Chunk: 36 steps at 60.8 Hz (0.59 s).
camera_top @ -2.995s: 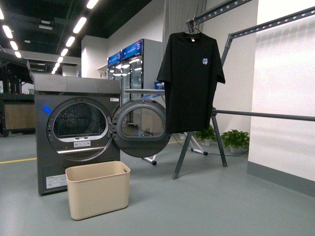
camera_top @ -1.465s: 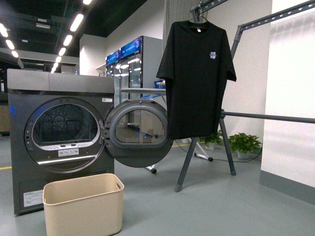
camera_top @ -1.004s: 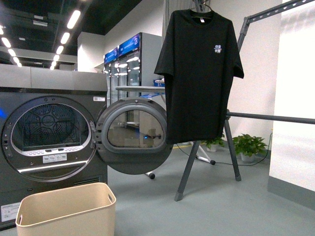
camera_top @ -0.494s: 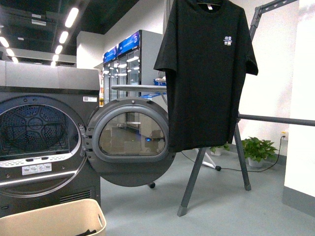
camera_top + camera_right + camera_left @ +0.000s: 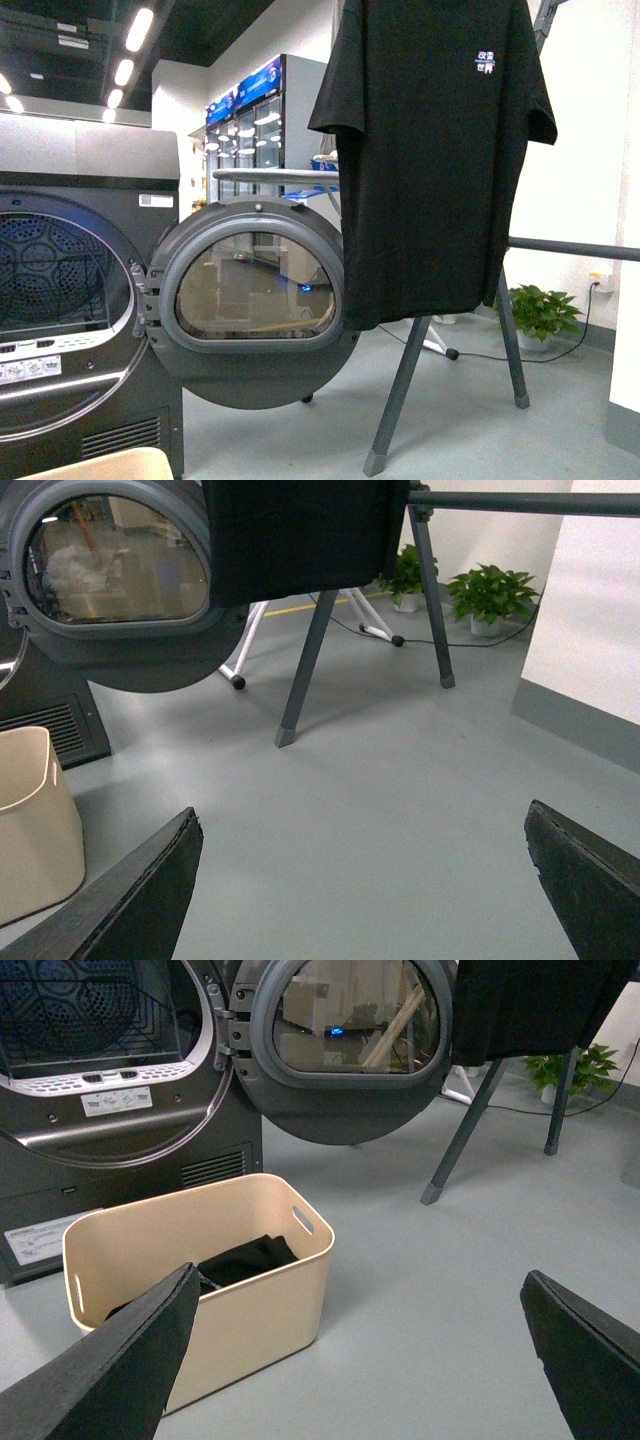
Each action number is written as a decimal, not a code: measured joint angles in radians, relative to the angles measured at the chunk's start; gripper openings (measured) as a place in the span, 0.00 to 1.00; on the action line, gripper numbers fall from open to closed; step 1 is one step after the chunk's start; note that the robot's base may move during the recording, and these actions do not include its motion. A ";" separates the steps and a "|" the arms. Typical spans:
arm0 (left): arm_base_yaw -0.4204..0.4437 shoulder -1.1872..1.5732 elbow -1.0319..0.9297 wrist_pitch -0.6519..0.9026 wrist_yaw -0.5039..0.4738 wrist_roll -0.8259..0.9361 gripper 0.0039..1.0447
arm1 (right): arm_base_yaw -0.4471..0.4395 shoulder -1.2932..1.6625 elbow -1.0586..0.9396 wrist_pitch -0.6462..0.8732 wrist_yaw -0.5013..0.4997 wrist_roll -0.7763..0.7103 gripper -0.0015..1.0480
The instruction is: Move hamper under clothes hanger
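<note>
The left gripper [image 5: 357, 1275] is spread wide, its two dark wedge-shaped fingers [image 5: 130, 1360] far apart with nothing between them but floor. Just beyond the nearer finger stands the hamper [image 5: 255, 1310], a beige plastic rectangular bin with rounded corners and slot handles. It sits on the grey floor in front of the dark grey front-loading dryer [image 5: 110, 1130], below the drum opening. A crumpled black cloth [image 5: 245, 1257] lies inside it.

The right gripper [image 5: 362, 812] is likewise wide open and empty, and in its wrist view one corner of the hamper [image 5: 30, 820] shows at the frame's edge. In the front view only a sliver of the hamper's rim [image 5: 100, 465] appears at the lower edge.

The dryer's round glass door [image 5: 255, 300] hangs swung open towards the clothes hanger [image 5: 400, 400], a dark grey metal drying rack with slanted legs and a long round horizontal bar [image 5: 575, 248]. A black short-sleeved T-shirt [image 5: 430, 160] with a small chest logo hangs from the rack, overlapping the door's edge in the front view. The hamper stands well apart from the rack's nearest leg [image 5: 465, 1130], not beneath the shirt. Green potted plants [image 5: 490, 595] sit by the white wall behind the rack.
</note>
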 joint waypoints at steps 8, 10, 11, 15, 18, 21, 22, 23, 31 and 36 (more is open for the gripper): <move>0.000 0.000 0.000 0.000 0.000 0.000 0.94 | 0.000 0.000 0.000 0.000 0.000 0.000 0.92; 0.000 0.000 0.000 0.000 0.000 0.000 0.94 | 0.000 0.000 0.000 0.000 -0.001 0.000 0.92; 0.000 0.000 0.000 0.000 0.000 0.000 0.94 | 0.000 0.000 0.000 0.000 0.000 0.000 0.92; 0.000 0.000 0.000 0.000 0.001 0.000 0.94 | 0.000 0.000 0.000 0.000 0.001 0.000 0.92; 0.000 0.001 0.000 0.000 0.000 0.000 0.94 | 0.000 0.000 0.000 -0.001 -0.001 0.000 0.92; 0.000 0.000 0.000 0.000 0.000 0.000 0.94 | 0.000 0.000 0.000 0.001 -0.002 0.000 0.92; 0.000 0.000 0.000 0.000 0.000 0.000 0.94 | 0.000 0.000 0.000 0.000 0.000 0.000 0.92; 0.000 0.000 0.000 0.000 0.001 0.000 0.94 | 0.000 0.000 0.000 0.000 0.000 0.000 0.92; 0.000 0.000 0.000 0.000 0.000 0.000 0.94 | 0.000 0.000 0.000 0.001 0.000 0.000 0.92; 0.000 0.000 0.000 0.000 0.001 0.000 0.94 | 0.000 0.000 0.000 0.000 -0.001 0.000 0.92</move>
